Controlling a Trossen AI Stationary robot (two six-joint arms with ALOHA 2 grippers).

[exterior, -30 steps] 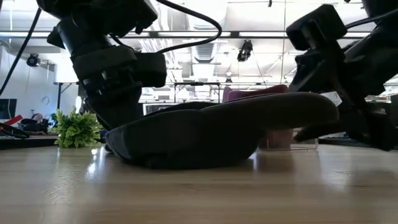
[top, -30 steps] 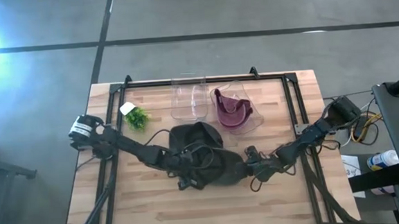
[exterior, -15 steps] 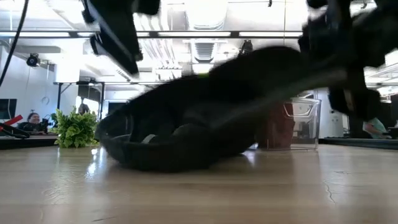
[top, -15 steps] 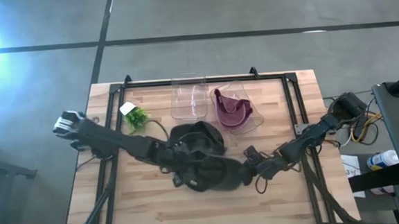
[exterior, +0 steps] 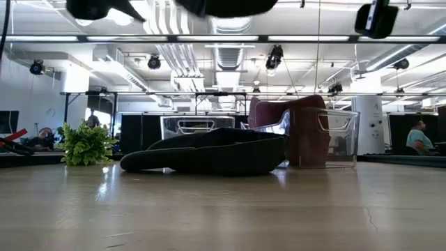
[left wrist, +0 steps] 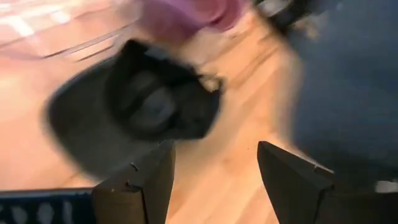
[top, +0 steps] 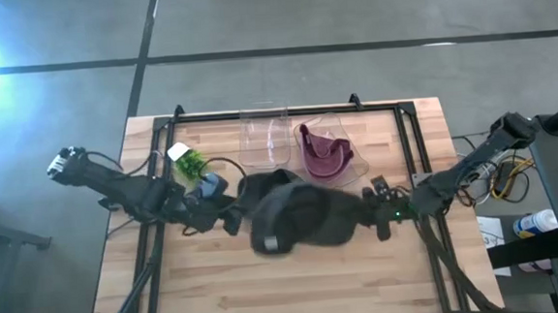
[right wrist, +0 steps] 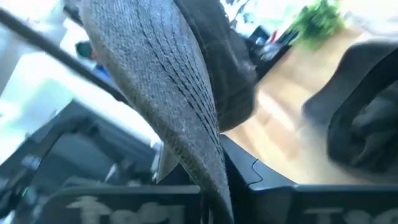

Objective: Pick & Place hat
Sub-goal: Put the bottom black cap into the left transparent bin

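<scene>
Two dark hats show. One dark hat (exterior: 209,152) lies on the table, crown opening up in the left wrist view (left wrist: 143,112). The other, a grey-black cap (top: 297,218), hangs high above the table, its underside at the top of the low view (exterior: 230,5). My right gripper (top: 368,214) is shut on it from the table's right. My left gripper (top: 231,221) hovers open just left of the raised cap, with bare table showing between its fingers (left wrist: 214,180). My right gripper pinches the raised cap's brim (right wrist: 186,124) between its two fingers, which come in about level from the table's right side. The brim's ribbed grey cloth runs forward out of the fingers. The cap is lifted clear of the table and of the other hat.
Two clear bins stand at the far middle: an empty one (top: 265,136) and one holding a maroon hat (top: 326,156). A small green plant (top: 192,165) stands at the far left. A black frame (top: 286,112) runs round the table's far edge and sides.
My right gripper has shut on the cap's brim and risen, drawing back toward the table's right; the cap has gone from lying on the table to lifted clear. My left gripper has stayed open, risen and pulled back toward the left. The other dark hat has stayed down.
</scene>
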